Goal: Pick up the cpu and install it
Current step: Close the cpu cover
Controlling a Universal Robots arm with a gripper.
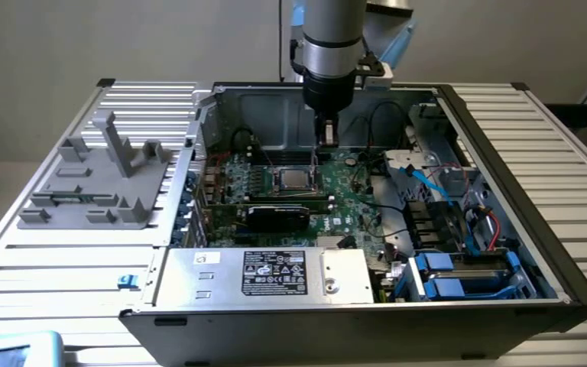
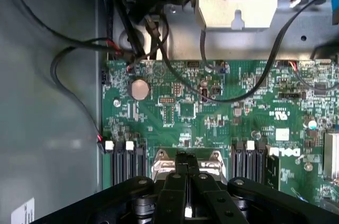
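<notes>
Pressing is best kept light and vertical: black gripper (image 1: 327, 141), fingers pressed together, empty, is poised beside silver-grey square cpu (image 1: 296, 179) lying in green motherboard's (image 1: 355, 200) metal-framed socket (image 1: 269, 177).

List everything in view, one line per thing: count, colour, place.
computer case: one, black, open, on the table.
table: one, white, slatted, under the case.
motherboard: one, green, inside the case.
cpu: one, silver-grey, in the motherboard socket.
card: one, black, on the motherboard beside the socket.
power supply: one, silver, at the case's near edge.
fixture: one, grey, on the table, exterior view's left.
gripper: one, black, shut, over the motherboard close to the cpu.
</notes>
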